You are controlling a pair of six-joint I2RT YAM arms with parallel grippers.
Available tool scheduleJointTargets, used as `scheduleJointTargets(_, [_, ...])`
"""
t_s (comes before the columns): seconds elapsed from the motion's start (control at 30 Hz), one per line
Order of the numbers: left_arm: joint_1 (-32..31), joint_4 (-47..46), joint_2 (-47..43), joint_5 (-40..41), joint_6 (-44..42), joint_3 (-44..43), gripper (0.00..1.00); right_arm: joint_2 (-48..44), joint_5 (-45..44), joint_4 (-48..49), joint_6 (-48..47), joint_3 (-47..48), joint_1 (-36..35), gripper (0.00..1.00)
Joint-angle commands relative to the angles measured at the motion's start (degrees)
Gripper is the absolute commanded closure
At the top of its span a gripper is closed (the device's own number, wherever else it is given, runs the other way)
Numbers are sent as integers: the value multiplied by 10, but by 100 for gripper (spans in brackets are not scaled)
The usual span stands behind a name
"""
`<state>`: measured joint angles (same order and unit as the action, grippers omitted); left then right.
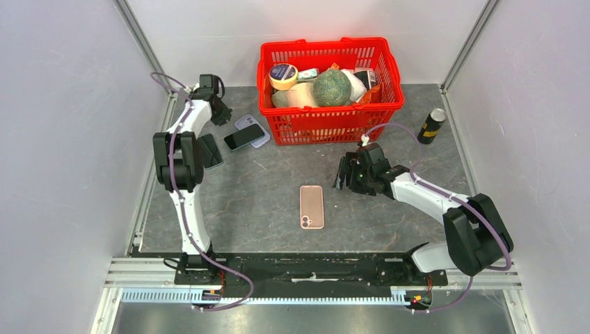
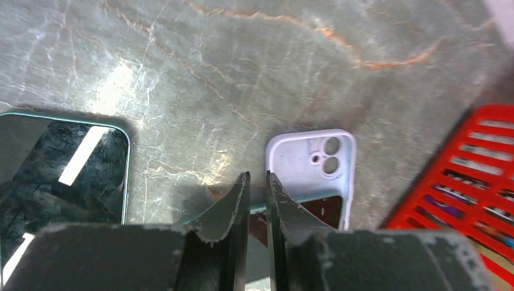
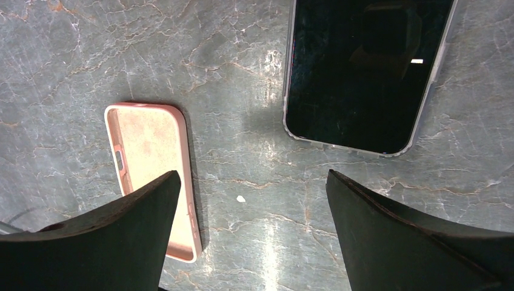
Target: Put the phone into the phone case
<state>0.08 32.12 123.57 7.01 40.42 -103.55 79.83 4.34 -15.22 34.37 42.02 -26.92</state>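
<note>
Left gripper [image 2: 257, 177] is seen near the far left corner of the grey marbled table [image 1: 278, 233]. Its fingers are drawn nearly together with only a slit between them, and whether anything is pinched cannot be told. The right gripper [image 3: 253, 176] is held over the middle of the table, right of centre, with its fingers spread wide and nothing between them.

A red basket [image 1: 332, 126] filled with groceries is set at the middle of the far edge.

A clear-rimmed phone [image 3: 370, 66] is laid screen up just beyond the right fingers. In the top view it is hidden beneath that gripper.

A teal-edged phone [image 2: 60, 176] is laid screen up by the left edge.

A black phone [image 1: 244, 136] is laid slantwise across a pale lilac case [image 2: 303, 167], near the basket's left front corner. Only the case's camera end and a strip by its near right corner are left uncovered. The left fingers are placed just off the far left end of this pair, and part of it is blocked from the wrist view.

A pink case [image 1: 312, 207] is laid hollow side up and empty at about the table's centre, just left of the right gripper and apart from every phone.

A dark can [image 1: 431, 125] is stood towards the far right corner, well apart from the rest.
</note>
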Motion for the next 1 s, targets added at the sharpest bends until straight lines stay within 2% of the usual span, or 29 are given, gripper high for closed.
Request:
scheduleJointTargets(0.0, [-2,17,39,8,26,-18,80,7,2,15,-8,10,-4,3])
scheduleJointTargets(0.23, [-8,17,38,-1,36,13,81,7,1,15,-8,10,-5,3])
scheduleJointTargets(0.47, [-26,-14,0,-17,45,112,82,6,3,13,-8,11,-5,3])
scheduleJointTargets(0.87, [-87,-82,-149,-10,61,327,82,4,10,13,-8,13,-9,3])
scheduleJointTargets(0.97, [-95,-81,-181,12,54,351,77,6,11,15,-6,13,-11,3])
